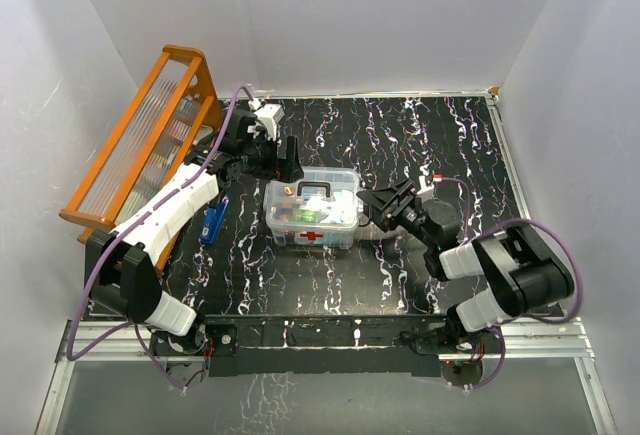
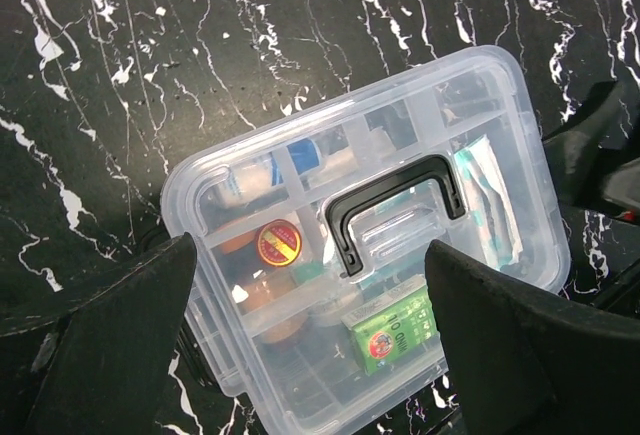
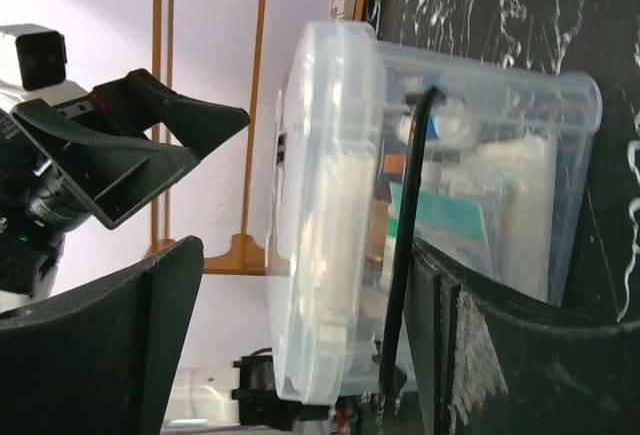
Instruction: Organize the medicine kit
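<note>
Shows medicine kit (image 1: pixel 312 213) at middle of counter (image 1: pixel 450 145), lid (image 2: pixel 400 115) on, contents blurred through clear plastic; finds left gripper (image 1: pixel 284 160) spread wide above it, empty; right gripper (image 1: pixel 378 207) open astride its right end, contact unclear

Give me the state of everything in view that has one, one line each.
Medicine kit: closed, upright on the table, stocked.
Lid: seated on the kit.
Handle: folded flat on the lid.
Left gripper: jaws open, above the lid.
Right gripper: jaws open, straddling the kit's right end.
Orange rack: standing tilted at the table's left edge.
</note>
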`<control>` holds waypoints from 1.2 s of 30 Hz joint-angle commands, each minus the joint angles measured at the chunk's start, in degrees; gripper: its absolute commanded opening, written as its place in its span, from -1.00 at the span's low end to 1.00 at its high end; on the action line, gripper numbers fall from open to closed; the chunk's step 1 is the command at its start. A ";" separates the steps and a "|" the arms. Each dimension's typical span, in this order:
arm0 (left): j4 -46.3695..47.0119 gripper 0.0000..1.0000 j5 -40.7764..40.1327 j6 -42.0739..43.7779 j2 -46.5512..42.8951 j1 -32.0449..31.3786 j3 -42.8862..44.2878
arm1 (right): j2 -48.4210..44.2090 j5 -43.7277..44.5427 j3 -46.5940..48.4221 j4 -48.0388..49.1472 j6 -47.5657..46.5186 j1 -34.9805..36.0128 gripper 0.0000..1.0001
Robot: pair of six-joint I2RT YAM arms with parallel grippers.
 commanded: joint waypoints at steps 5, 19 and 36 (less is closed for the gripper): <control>-2.34 0.91 -3.91 -1.40 -0.01 -0.15 1.69 | -10.85 5.08 7.76 -24.49 -15.48 1.74 0.47; -7.03 0.91 -17.85 -6.39 -0.01 0.78 0.55 | -16.66 14.75 17.88 -46.75 -25.50 6.15 0.26; -7.60 0.84 -9.34 -12.51 -2.17 4.77 -8.82 | -15.39 28.25 26.29 -66.90 -29.91 12.23 0.15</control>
